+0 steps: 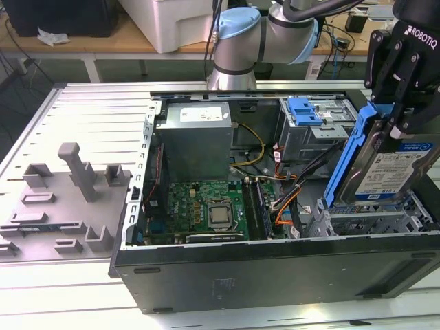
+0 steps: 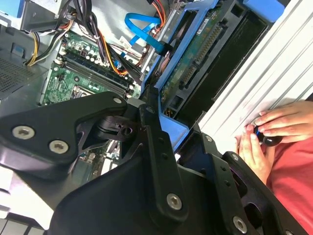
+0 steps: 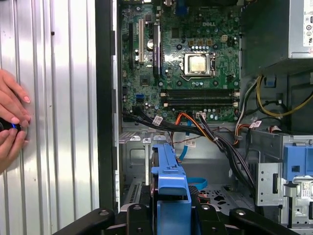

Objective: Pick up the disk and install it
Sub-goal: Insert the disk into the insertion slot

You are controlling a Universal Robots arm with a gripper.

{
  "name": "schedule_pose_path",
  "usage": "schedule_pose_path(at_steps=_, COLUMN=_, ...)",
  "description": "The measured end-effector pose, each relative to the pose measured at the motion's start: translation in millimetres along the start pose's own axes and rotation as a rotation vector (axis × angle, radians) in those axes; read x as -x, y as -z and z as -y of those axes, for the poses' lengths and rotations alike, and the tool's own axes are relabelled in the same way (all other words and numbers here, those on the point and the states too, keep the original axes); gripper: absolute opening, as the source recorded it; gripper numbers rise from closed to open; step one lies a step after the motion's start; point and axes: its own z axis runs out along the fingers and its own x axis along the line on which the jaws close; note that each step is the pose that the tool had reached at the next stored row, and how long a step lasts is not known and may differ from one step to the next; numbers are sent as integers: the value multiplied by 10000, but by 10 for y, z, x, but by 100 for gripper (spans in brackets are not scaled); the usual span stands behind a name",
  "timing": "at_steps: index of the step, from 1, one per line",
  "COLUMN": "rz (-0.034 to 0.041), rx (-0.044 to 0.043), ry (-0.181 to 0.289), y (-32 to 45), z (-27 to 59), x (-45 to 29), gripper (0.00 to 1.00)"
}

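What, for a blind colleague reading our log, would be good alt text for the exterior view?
The gripper holds the disk, tilted steeply in its blue bracket, over the open computer case at the exterior view's right. Inside the case lie a green motherboard, a grey power supply and a grey cage with a blue latch.

One disk (image 1: 402, 172), one claw (image 1: 397, 124), two hands (image 3: 13, 100) (image 3: 9, 144)

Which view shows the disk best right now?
The exterior view: the disk stands tilted on edge, label visible, held by the gripper. The second wrist view shows its circuit-board side; the first wrist view, its blue bracket edge.
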Motion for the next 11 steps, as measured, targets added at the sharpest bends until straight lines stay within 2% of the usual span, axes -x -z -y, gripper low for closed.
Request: schedule_pose_path(at_steps=11, rz=0, rx=0, ry=15, y=-16, z=-1, x=0, gripper=36)
